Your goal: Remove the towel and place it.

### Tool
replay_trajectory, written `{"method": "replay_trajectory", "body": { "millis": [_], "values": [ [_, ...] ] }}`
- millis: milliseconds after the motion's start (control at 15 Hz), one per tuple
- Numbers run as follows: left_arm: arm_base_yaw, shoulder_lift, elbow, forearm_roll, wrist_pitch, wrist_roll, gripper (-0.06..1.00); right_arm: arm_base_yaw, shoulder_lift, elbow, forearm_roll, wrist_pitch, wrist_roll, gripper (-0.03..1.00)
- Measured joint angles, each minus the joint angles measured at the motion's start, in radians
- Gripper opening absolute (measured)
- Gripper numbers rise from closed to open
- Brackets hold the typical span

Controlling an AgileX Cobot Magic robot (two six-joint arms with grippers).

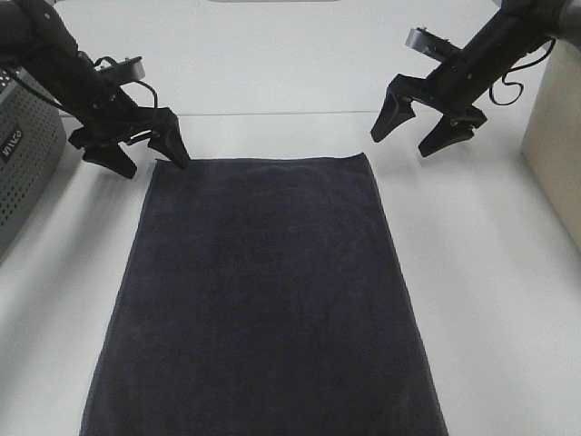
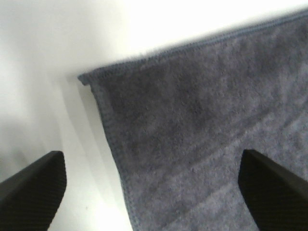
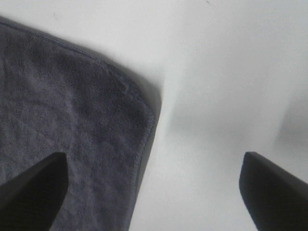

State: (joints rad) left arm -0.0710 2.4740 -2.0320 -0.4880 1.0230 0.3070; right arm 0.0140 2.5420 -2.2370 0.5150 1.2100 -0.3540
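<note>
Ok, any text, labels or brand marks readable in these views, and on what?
Grey perforated box, at the left edge of the high view: short white lettering, tilted and too blurred to read.
Towel: no label or writing visible in any view.
Nothing else shows any text.

The towel (image 1: 263, 300) is matt, nubby terry cloth; the table (image 1: 490, 300) smooth white.

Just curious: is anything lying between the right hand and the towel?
Nothing: only bare white table separates the right hand from the towel, per the high view.
</note>
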Motion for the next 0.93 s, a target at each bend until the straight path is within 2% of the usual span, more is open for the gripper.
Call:
{"method": "replay_trajectory", "body": {
  "millis": [133, 333, 733, 933],
  "values": [
    [0.005, 0.054, -0.064, -0.019, 0.006, 0.0, 0.91, 0.0, 0.066, -0.057, 0.051, 0.002, -0.02, 0.92],
    [0.005, 0.08, -0.084, -0.079, -0.011, 0.0, 0.91, -0.002, 0.146, -0.122, 0.098, 0.003, -0.038, 0.92],
    [0.005, 0.081, -0.084, -0.084, -0.013, 0.003, 0.91, -0.002, 0.156, -0.13, 0.104, 0.003, -0.038, 0.91],
    [0.001, 0.083, -0.085, -0.087, -0.004, -0.009, 0.91, 0.04, 0.169, -0.138, 0.095, 0.0, -0.009, 0.9]
  ]
}}
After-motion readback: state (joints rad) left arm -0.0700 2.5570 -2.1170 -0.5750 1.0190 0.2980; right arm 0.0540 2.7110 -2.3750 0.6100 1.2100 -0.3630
